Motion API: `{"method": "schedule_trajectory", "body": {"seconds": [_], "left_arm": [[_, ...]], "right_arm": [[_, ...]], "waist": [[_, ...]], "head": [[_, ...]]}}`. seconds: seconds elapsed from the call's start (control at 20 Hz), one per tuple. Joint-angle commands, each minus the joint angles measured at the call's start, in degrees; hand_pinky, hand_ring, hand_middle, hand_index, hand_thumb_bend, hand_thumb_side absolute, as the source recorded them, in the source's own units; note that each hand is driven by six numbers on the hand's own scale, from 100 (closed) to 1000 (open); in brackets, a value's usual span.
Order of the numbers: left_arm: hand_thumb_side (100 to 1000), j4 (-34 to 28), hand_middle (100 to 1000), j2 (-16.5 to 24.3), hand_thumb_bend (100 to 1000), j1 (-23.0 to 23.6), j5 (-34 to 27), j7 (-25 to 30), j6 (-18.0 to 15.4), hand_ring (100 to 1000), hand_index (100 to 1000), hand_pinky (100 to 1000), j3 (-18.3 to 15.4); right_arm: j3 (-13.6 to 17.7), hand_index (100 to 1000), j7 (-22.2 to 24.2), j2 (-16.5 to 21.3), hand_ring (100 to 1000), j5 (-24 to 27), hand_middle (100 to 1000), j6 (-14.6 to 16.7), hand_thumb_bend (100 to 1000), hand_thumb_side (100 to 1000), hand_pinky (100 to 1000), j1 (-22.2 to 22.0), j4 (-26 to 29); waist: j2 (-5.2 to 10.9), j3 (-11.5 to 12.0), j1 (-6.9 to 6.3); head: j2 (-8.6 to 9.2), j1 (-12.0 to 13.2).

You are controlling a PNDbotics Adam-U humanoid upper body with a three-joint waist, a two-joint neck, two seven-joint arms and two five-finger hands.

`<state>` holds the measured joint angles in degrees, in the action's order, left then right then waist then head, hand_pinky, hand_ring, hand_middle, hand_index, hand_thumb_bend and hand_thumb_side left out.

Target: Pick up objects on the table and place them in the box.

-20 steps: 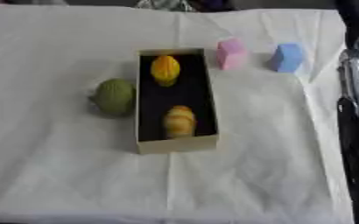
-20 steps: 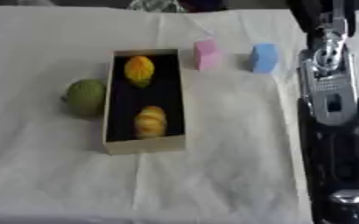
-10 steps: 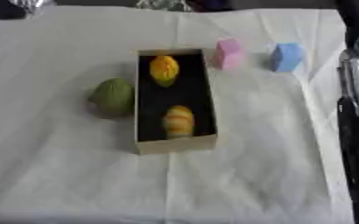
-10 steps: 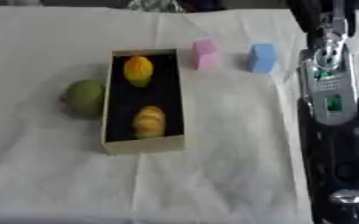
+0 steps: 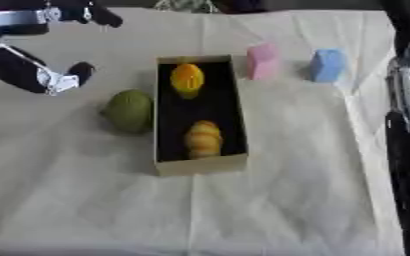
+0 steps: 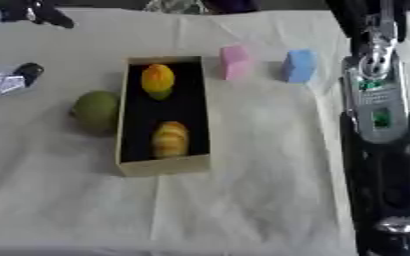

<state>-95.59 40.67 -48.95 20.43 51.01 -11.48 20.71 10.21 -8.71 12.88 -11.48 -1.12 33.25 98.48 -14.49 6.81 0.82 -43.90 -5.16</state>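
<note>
A tan box (image 5: 200, 165) with a dark inside lies lengthwise mid-table. In its far end sits an orange-yellow fruit (image 5: 187, 80); in its near end lies a ridged yellow-brown piece (image 5: 203, 139). A round green fruit (image 5: 128, 110) rests against the box's left wall. A pink block (image 5: 263, 60) and a blue block (image 5: 327, 65) stand right of the box's far end. My left hand (image 5: 44, 75) hovers at the upper left, up and left of the green fruit, fingers spread and holding nothing. The right arm (image 6: 379, 125) shows, along the right edge.
A creased white cloth (image 5: 270, 200) covers the table. The right arm runs top to bottom down the right side, close to the blue block. Dark shapes sit beyond the far edge.
My left hand has come into view at the upper left, above and left of the green fruit. The box, fruits and blocks have not moved.
</note>
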Motion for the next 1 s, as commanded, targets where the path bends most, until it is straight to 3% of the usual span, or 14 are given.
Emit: {"method": "schedule_trajectory", "body": {"seconds": [0.05,0.3,0.5,0.85,1.0], "left_arm": [[316,1.2,918,1.5,100,-1.2,1.5,0.9,-2.2,971,1000,941,1.2],[488,3.9,914,0.0,100,-1.6,3.9,1.0,-3.8,972,1000,942,2.6],[803,6.5,921,-1.3,100,-1.8,5.4,1.0,-5.1,978,1000,947,4.2],[755,9.4,910,-3.4,100,-2.0,10.9,1.0,-6.0,986,1000,956,4.4],[668,10.3,909,-4.1,116,-1.9,12.9,1.0,-6.5,988,1000,964,4.9]], "right_arm": [[0.1,836,0.1,0.9,732,0.3,571,0.1,100,516,725,0.7,1.4],[0.1,836,0.1,0.8,733,0.4,571,0.1,100,516,725,0.5,1.4],[0.1,836,0.1,0.8,733,0.5,571,0.1,100,517,725,0.5,1.4],[0.1,836,0.2,0.6,732,0.7,570,0.1,100,520,725,0.2,1.4],[0.2,836,0.1,0.6,733,0.8,570,0.1,100,520,725,0.1,1.4]], "waist": [[0.28,0.0,-0.95],[0.30,-0.1,-0.94],[0.27,-0.3,-0.90],[0.21,-0.3,-0.88],[0.18,-0.4,-0.86]], "head": [[-0.22,0.2],[-0.22,0.3],[-0.22,0.3],[-0.22,0.3],[-0.22,0.3]]}}
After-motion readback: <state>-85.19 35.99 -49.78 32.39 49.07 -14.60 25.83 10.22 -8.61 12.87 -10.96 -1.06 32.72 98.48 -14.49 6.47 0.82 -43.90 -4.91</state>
